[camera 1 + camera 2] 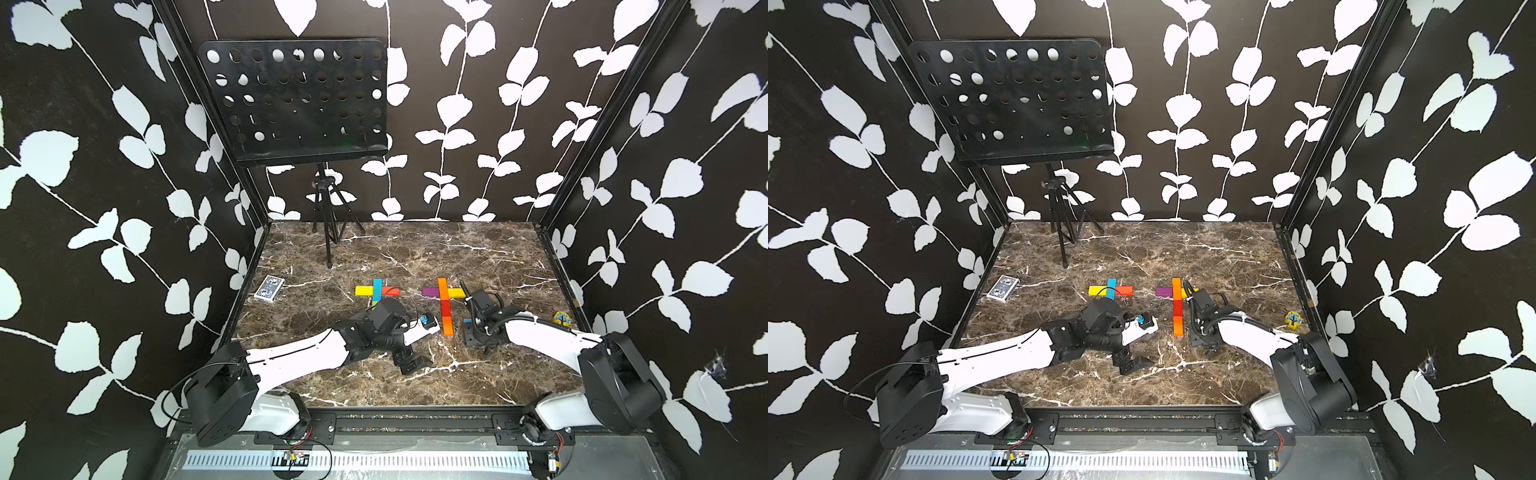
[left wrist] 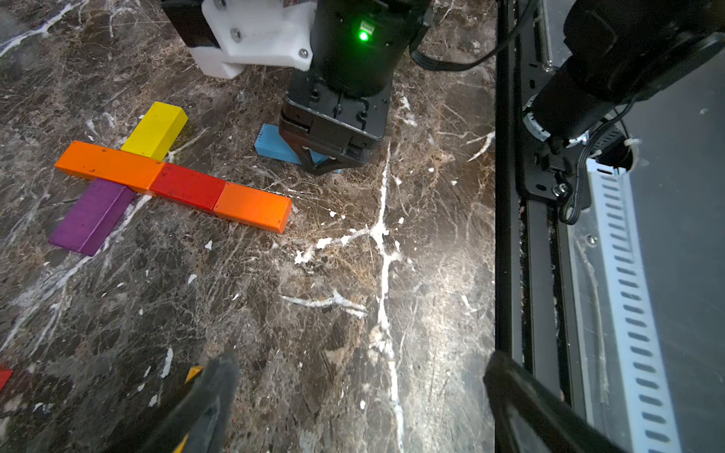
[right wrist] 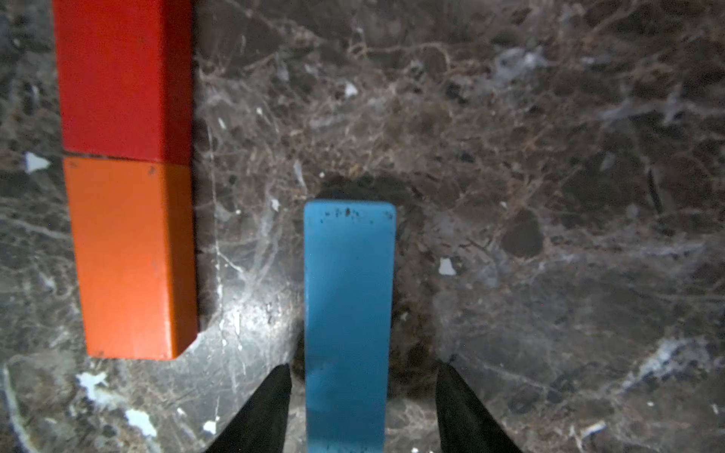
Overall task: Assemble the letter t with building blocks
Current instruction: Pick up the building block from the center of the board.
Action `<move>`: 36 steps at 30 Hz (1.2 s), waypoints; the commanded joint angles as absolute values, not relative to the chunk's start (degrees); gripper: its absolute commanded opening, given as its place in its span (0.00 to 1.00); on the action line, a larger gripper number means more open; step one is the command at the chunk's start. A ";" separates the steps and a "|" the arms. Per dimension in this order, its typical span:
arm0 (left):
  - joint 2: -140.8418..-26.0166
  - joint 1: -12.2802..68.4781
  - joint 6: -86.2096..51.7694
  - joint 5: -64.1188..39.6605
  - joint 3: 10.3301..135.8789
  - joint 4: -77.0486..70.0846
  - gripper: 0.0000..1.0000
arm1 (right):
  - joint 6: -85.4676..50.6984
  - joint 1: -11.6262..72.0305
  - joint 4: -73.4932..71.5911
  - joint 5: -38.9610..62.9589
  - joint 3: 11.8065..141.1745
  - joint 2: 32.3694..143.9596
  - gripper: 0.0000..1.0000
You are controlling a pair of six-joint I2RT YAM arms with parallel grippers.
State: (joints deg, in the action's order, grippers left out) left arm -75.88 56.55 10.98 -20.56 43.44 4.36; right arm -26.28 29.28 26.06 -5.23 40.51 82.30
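Between right fingers [image 3: 266, 412], cyan block [image 3: 347, 313], unclamped

Worktop [image 1: 374, 249]: dark brown marble-look slab with white veins.
Far left: black music stand tripod [image 1: 330, 216] standing on it.
Left edge: flat blue-patterned card box [image 1: 269, 288].
Right edge: small yellow tree token [image 1: 562, 319].
Left cross: cyan bar [image 1: 377, 291] between yellow bar [image 1: 364, 290] and red-orange bar [image 1: 390, 291]; near end hidden.
Right cross: far orange bar [image 1: 443, 289], red bar [image 1: 445, 308], near orange bar [image 1: 447, 326] in line; purple bar [image 1: 430, 292] and yellow crosspiece [image 1: 456, 293] flank the far one.
Loose: blue bar [image 3: 347, 313] flat beside the near orange bar, apart.
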 commanded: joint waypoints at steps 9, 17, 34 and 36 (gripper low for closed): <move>-75.80 56.77 10.57 -20.17 42.96 2.14 0.99 | -22.88 27.77 24.70 -4.09 43.07 85.32 0.50; -75.86 56.78 10.15 -19.86 42.45 1.49 0.99 | -22.40 27.74 24.47 -4.03 43.16 86.22 0.44; -76.09 56.73 10.57 -18.02 42.62 3.33 0.99 | -18.73 27.34 27.60 -3.12 46.29 88.37 0.27; -76.07 56.77 10.63 -17.85 42.80 3.67 0.99 | -18.05 27.16 27.92 -1.67 46.86 88.51 0.25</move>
